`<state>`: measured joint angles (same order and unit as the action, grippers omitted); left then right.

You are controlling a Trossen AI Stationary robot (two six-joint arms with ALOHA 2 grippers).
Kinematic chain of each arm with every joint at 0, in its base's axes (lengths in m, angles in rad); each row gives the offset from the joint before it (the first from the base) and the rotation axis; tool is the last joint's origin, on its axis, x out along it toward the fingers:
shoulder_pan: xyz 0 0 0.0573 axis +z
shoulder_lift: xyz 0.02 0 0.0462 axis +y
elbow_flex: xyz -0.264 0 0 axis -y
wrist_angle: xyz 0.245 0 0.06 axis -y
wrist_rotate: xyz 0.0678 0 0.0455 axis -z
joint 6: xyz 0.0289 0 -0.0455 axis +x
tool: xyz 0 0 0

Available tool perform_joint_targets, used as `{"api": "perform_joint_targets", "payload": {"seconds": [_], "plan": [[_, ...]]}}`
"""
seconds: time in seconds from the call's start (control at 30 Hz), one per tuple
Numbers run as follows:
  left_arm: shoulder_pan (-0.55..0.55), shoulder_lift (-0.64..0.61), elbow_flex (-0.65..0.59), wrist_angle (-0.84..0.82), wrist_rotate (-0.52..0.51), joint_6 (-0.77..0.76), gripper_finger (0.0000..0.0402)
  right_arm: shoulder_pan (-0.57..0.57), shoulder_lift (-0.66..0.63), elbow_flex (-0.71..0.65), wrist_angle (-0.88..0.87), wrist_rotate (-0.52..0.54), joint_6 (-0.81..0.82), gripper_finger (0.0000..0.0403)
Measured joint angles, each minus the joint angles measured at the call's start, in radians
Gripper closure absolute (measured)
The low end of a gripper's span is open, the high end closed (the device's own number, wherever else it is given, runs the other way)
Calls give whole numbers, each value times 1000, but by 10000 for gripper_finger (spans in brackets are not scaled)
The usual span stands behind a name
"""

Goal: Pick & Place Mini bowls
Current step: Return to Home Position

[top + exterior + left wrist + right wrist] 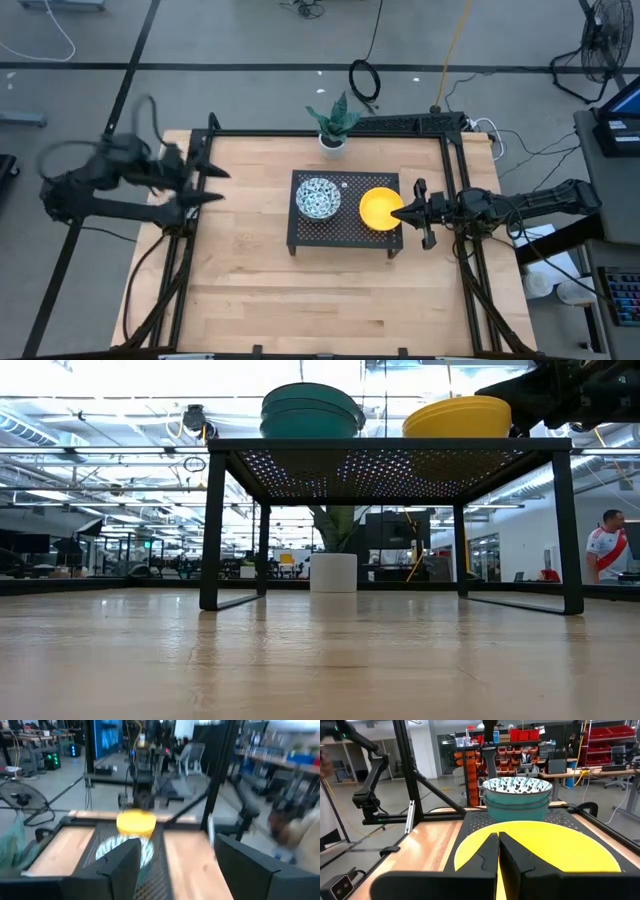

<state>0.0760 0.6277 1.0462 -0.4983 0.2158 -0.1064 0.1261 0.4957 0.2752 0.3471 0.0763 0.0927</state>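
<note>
Right gripper (pixel 401 212): we see its fingers pressed together with nothing between them, the tip over the right rim of the yellow bowls (pixel 378 207), above the right end of the shelf (pixel 345 236).
Left gripper (pixel 216 185): we see its fingers spread wide and holding nothing, at the left edge of the table (pixel 300 300), well apart from the shelf.
Yellow stack: the plain yellow mini bowls sit nested on the right half of the shelf top.
Patterned bowls (pixel 318 198): white inside with a dense blue-green pattern and teal outside, they sit nested on the left half of the shelf, near the yellow bowls but not touching them; we cannot count either stack.
Shelf: black metal with a perforated top, it stands on its legs in the middle of the wooden table.
Plant pot (pixel 333 143): white and holding a green plant, it stands on the table just behind the shelf.
Person (pixel 607 546): in a white and red shirt, standing in the room beyond the table.
</note>
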Motion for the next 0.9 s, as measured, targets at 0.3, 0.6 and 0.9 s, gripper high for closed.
{"api": "perform_joint_targets", "payload": {"seconds": [0.3,0.6,0.9], "plan": [[-8,-169,-575,468,66,-1,131,0,-23,0,-14,1,-27,403],[-31,-352,-823,648,91,27,144,0,-279,0,-273,53,-22,403],[-73,-393,-893,647,34,88,140,0,-495,-151,-353,50,-102,403]]}}
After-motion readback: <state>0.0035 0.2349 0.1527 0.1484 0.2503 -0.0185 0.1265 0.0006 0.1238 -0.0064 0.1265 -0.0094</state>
